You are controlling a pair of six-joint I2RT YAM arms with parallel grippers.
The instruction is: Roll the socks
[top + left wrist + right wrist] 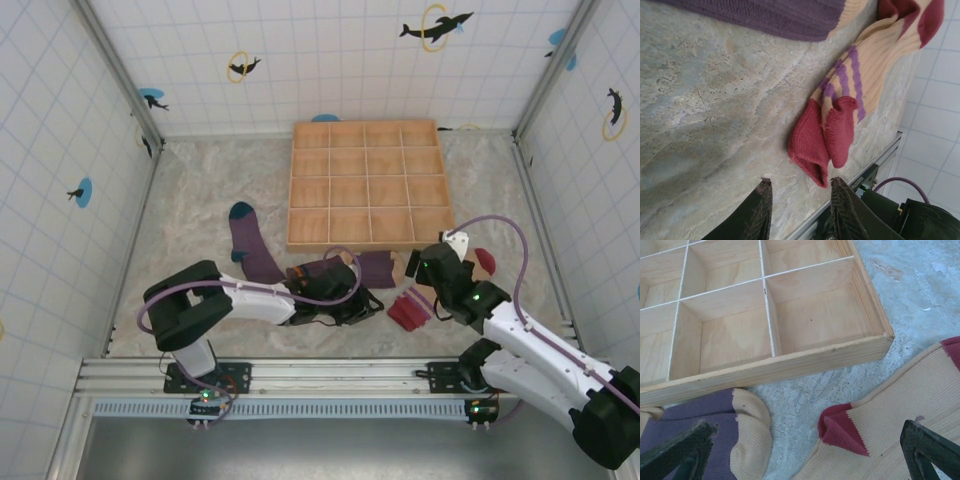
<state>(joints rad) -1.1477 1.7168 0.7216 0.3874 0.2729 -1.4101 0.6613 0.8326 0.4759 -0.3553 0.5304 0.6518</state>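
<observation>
The left end effector (800, 183) is low over the pale, stone-patterned counter (715, 100). Its two dark fingers (760, 212) are partly apart and have hold of nothing. Just beyond their tips lies the folded dark-red cuff of a tan knit sock with purple stripes (850, 85), flat on the counter near its front edge. Farther off is a purple knit sock with a tan toe (770, 15).

The right end effector (807, 427) is spread wide and empty. It hovers over the gap between the purple sock's tan toe and the tan sock's dark-red heel. Just beyond them is the front wall of a shallow wooden tray divided into square compartments (765, 371).

A purple knit sock with a teal toe (250, 248) lies stretched out left of the tray, apart from the others.
</observation>
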